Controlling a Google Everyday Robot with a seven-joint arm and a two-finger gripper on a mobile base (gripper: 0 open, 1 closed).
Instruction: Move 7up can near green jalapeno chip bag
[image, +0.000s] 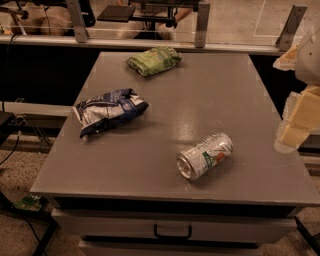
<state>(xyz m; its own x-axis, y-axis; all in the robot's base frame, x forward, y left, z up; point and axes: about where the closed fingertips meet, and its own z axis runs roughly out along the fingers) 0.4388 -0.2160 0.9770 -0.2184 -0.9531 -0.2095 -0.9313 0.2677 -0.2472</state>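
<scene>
**A:** Where is the 7up can (205, 155)?

**B:** It lies on its side on the tabletop (210, 95), close to the front edge and somewhat toward the front-right corner. Its top rim faces front-left and its body points back toward the right edge. Nothing touches it.

**A:** And the green jalapeno chip bag (153, 60)?

**B:** It lies flat and crumpled near the far edge, left of the middle. The two are well apart, with most of the tabletop's depth between them. I'd say the move has not yet begun.

**A:** What about the pincer?

**B:** The pincer (299, 120) hangs just off the right edge of the tabletop, above and to the right of the can. It carries nothing that I can see. Its fingers are apart.

**A:** Why would it be there?

**B:** My guess is that this is the side nearest the can. The reach would be short and would come in clear of both bags.

**A:** Is anything in the way?

**B:** A dark blue and white snack bag (110, 111) lies near the left edge, about midway back. It sits off the straight line from the can to the green bag, so the route over bare tabletop looks free.

**A:** What does a can on its side call for?

**B:** It is round and will likely roll. A grip across its body from above seems safer than a push, because a nudge could send it toward the front edge.
</scene>
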